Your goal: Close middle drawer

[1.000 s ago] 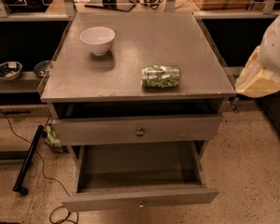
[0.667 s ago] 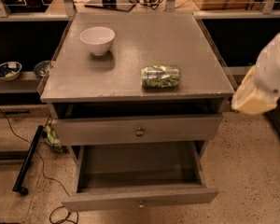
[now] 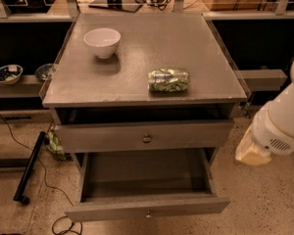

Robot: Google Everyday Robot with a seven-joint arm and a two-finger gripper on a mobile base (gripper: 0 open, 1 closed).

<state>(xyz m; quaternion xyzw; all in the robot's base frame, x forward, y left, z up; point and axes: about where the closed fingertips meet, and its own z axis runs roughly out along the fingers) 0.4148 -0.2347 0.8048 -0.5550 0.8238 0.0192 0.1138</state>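
The middle drawer [image 3: 147, 207] is pulled far out of the grey cabinet [image 3: 137, 89]. Its long low front panel carries a tiny knob, and its deep box is empty. Above it, the taller-fronted top drawer [image 3: 186, 133] with a brass knob stands slightly open. A white arm segment with a cream end [image 3: 272, 129] hangs right of the cabinet, level with the top drawer and apart from both drawers. My gripper itself is that cream end.
A white bowl [image 3: 102, 42] and a green packet [image 3: 169, 80] rest on the cabinet top. At the left, a low shelf [image 3: 19, 84] holds small bowls. A black bar [image 3: 29, 165] and cables lie on the speckled floor there.
The white arm has moved down and to the left, closer to the cabinet's right side. The drawers, bowl and packet have not moved.
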